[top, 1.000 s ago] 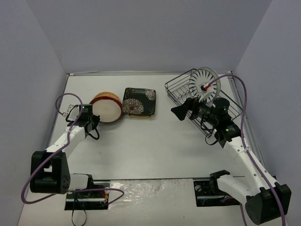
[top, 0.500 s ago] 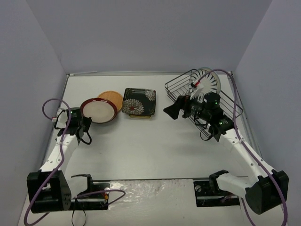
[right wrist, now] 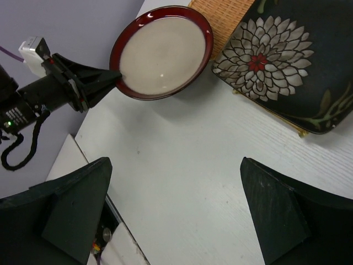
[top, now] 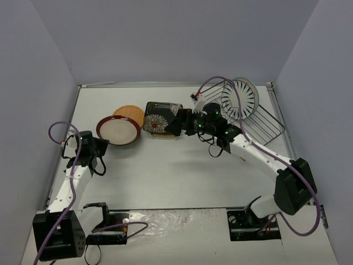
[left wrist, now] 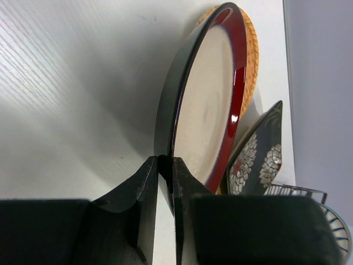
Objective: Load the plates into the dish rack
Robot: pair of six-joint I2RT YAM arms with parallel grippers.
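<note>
My left gripper [top: 101, 146] is shut on the near rim of the red-rimmed cream plate [top: 117, 130], which it holds tilted off the table; the wrist view shows the jaws pinching that rim [left wrist: 165, 165]. The orange plate [top: 130, 112] lies behind it. The black floral square plate [top: 162, 117] lies on a small gold stand [top: 159, 134], of which only parts show. My right gripper [top: 186, 126] is open and empty beside the floral plate's right edge [right wrist: 281, 61]. The striped plate [top: 243, 96] stands in the dish rack [top: 265, 122]. The watermelon plate is out of view.
The dish rack sits at the back right near the right wall. Grey walls close in the table on three sides. Purple cables loop off both arms. In the right wrist view the left gripper [right wrist: 83, 83] and the red-rimmed plate [right wrist: 162, 52] show ahead.
My right gripper has swung left to the floral plate. My left gripper has drawn the red-rimmed plate slightly left and up.
</note>
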